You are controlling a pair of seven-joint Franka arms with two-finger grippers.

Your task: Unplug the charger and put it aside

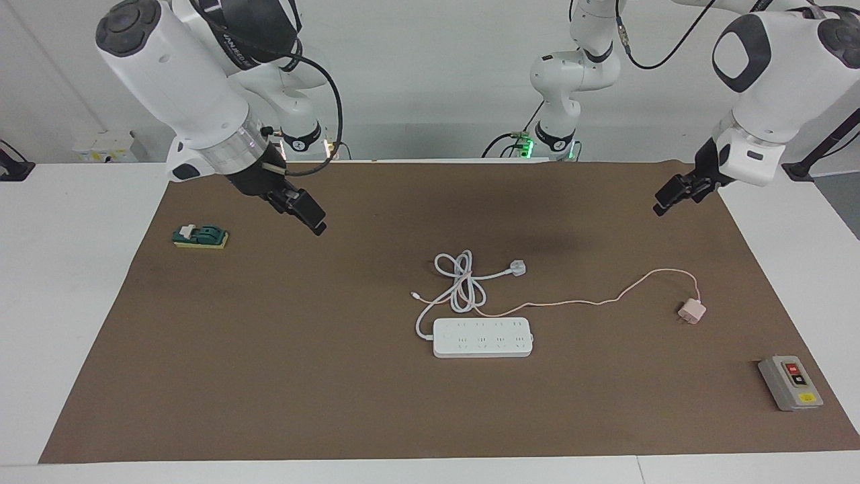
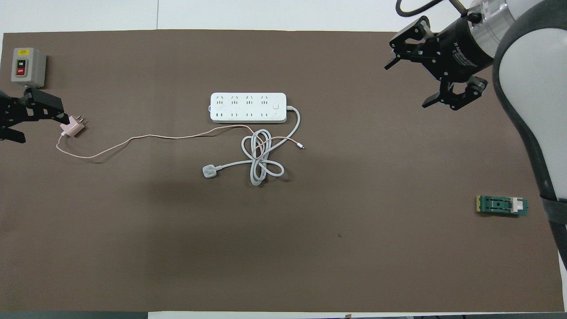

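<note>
The pale pink charger (image 1: 692,311) lies on the brown mat toward the left arm's end, apart from the white power strip (image 1: 482,337). It also shows in the overhead view (image 2: 72,128). Its thin pink cable (image 1: 591,301) runs across the mat to the coiled cord by the strip (image 2: 248,107). No plug sits in the strip's sockets. My left gripper (image 1: 662,202) is open and empty, raised over the mat; in the overhead view (image 2: 42,128) it appears just beside the charger. My right gripper (image 1: 314,220) hangs open and empty over the mat at the right arm's end (image 2: 405,84).
A white plug (image 1: 516,268) with a thick coiled white cord (image 2: 261,161) lies just nearer to the robots than the strip. A grey switch box (image 1: 791,382) sits at the left arm's end. A green knife switch (image 1: 200,236) lies at the right arm's end.
</note>
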